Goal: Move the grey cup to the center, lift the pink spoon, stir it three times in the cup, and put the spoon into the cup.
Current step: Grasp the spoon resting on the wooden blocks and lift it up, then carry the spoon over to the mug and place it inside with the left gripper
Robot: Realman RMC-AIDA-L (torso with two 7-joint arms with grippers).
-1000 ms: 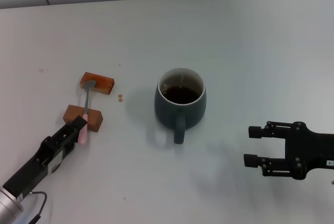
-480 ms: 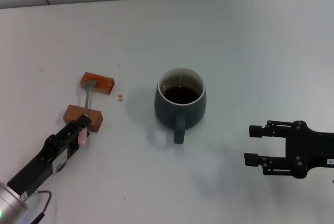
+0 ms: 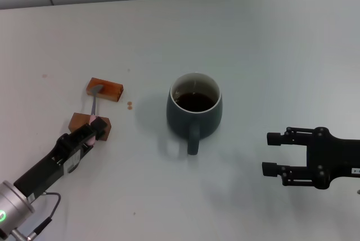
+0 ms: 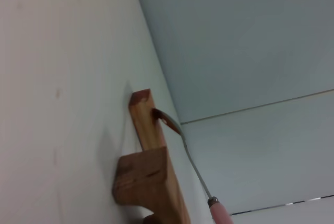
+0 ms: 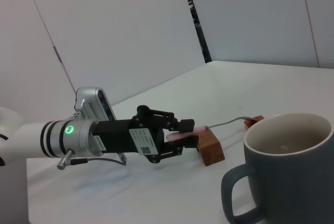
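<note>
The pink spoon (image 3: pixel 93 108), pale pink handle with a slim grey metal neck and bowl, lies bridged across two brown blocks (image 3: pixel 105 89) at the left of the table (image 3: pixel 270 44). The left gripper (image 3: pixel 93 130) is closing around the handle end at the near block. The grey cup (image 3: pixel 194 110), dark blue-grey with a pale rim and dark brown liquid inside, stands at centre, handle toward the near edge; the right gripper (image 3: pixel 272 153) hovers spread at near right, well apart from it.
</note>
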